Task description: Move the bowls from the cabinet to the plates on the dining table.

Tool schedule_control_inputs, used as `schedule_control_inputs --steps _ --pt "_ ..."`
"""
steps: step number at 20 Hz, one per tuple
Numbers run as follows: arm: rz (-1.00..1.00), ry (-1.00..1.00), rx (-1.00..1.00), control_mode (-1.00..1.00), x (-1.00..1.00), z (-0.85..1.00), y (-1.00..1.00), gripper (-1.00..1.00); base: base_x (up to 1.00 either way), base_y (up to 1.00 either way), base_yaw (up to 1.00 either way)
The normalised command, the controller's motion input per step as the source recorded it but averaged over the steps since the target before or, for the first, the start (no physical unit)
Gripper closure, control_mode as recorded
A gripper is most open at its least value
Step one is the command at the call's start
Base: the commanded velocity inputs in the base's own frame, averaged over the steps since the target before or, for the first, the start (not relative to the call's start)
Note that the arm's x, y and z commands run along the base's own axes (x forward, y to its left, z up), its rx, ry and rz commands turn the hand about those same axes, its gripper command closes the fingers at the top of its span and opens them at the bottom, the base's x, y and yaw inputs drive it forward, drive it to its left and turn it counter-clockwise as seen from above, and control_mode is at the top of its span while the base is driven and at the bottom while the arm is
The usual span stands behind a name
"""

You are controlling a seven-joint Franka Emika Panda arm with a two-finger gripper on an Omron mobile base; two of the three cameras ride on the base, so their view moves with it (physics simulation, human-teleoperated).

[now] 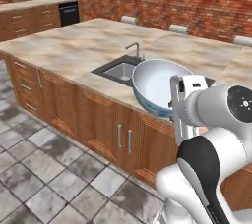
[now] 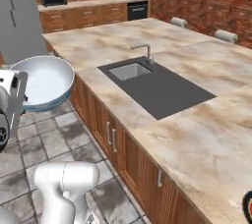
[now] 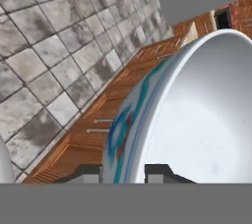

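While the gripper (image 3: pixel 123 173) pinches the white bowl's (image 1: pixel 156 86) rim, it's carried tilted near the dining table (image 2: pixel 197 139), plate (image 2: pixel 247 207) far right.

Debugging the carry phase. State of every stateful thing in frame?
Gripper: shut on the bowl's rim, one finger each side of the wall.
Bowl: white with blue pattern, held in the air, tipped on its side, nothing in it.
Sink: nothing in it, tap not running.
Table's cupboard doors: closed.
Plate: sits on the table at the frame edge, mostly cut off.
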Motion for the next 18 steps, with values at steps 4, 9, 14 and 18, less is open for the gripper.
schedule_control_inputs --steps 4,9,14,18 --pt "0.00 0.00 0.00 1.00 0.00 0.00 0.00 1.00 0.00 -0.04 -0.54" --pt "0.00 0.00 0.00 1.00 0.00 0.00 0.00 1.00 0.00 -0.21 -0.40" --pt "0.00 0.00 0.00 1.00 0.00 0.00 0.00 1.00 0.00 -0.39 -0.28" --pt "0.00 0.00 0.00 1.00 0.00 0.00 0.00 1.00 -0.05 -0.28 -0.36"
